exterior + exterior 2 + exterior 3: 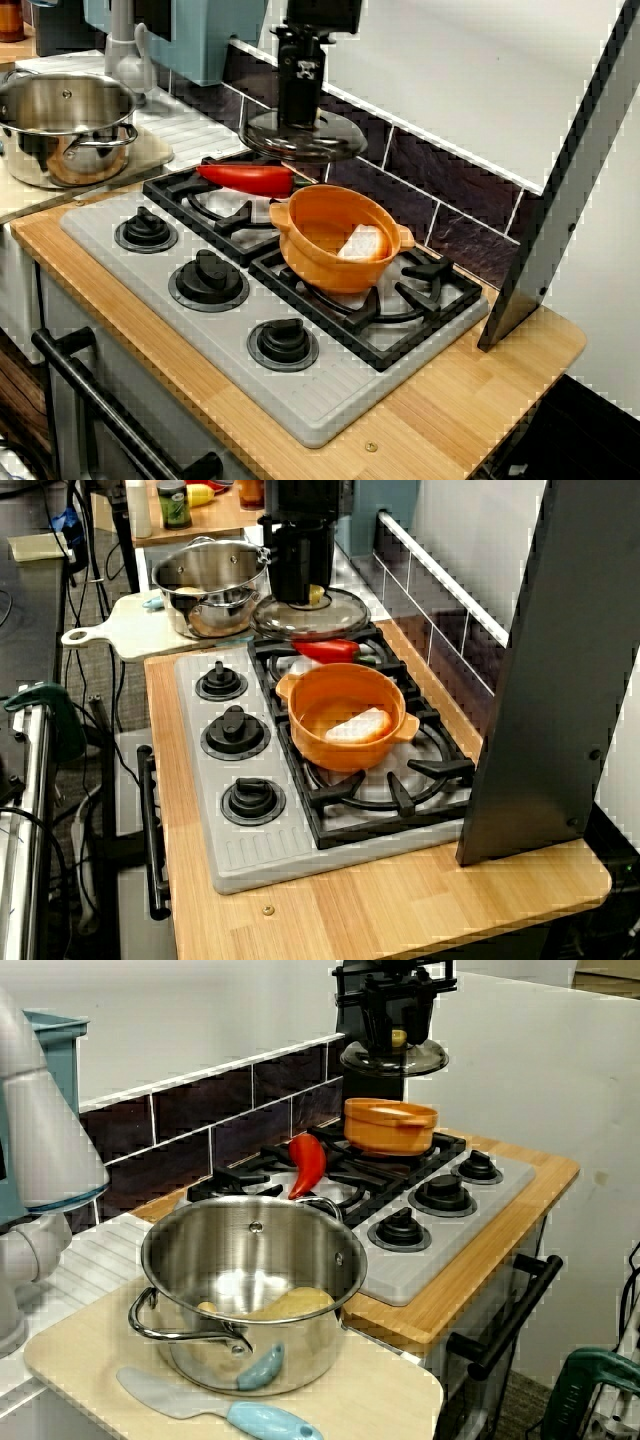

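Note:
My black gripper (pixel 301 115) hangs over the stove, shut on the yellowish knob of a round glass lid (pixel 330 145). The lid floats level in the air, above an orange pot; a red pepper (pixel 245 178) lies on the back burner grate. The orange pot (pixel 330 275) stands on the right burner, uncovered, with a pale white block (pixel 365 243) inside. In the view from the steel pot's side, the gripper (pixel 398 1040) and lid (pixel 420 1060) sit above the orange pot (pixel 390 1128).
A steel pot (pixel 250 1260) with food in it stands on a cutting board (pixel 380 1400) left of the stove, a light blue spatula (pixel 230 1415) beside it. A slanted metal panel (pixel 570 190) rises at the stove's right end. Three black knobs line the grey stove front (pixel 200 330).

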`<action>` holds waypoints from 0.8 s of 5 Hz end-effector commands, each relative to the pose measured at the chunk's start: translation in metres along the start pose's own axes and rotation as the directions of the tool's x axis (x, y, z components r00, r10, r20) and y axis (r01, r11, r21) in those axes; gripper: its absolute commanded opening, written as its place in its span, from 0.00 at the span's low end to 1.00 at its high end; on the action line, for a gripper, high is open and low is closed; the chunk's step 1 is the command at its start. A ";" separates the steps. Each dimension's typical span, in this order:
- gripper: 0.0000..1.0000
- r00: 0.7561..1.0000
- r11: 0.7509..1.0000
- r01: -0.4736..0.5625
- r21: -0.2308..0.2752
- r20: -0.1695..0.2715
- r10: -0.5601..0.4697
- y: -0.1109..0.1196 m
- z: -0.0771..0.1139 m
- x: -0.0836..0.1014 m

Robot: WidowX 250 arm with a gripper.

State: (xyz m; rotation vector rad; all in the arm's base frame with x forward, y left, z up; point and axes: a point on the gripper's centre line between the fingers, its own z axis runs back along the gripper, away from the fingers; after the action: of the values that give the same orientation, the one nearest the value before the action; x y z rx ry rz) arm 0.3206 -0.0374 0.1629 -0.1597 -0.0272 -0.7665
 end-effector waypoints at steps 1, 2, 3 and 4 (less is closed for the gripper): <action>0.00 0.997 0.999 0.017 0.050 0.080 -0.021 0.002 0.040 -0.015; 0.00 0.997 0.999 0.012 0.046 0.077 -0.016 0.005 0.045 -0.020; 0.00 0.997 0.999 0.012 0.040 0.075 -0.015 0.006 0.048 -0.024; 0.00 0.996 0.999 0.010 0.038 0.083 -0.014 0.006 0.054 -0.028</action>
State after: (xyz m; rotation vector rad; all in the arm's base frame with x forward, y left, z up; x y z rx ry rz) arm 0.3074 -0.0093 0.1836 -0.2005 -0.0254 -0.7571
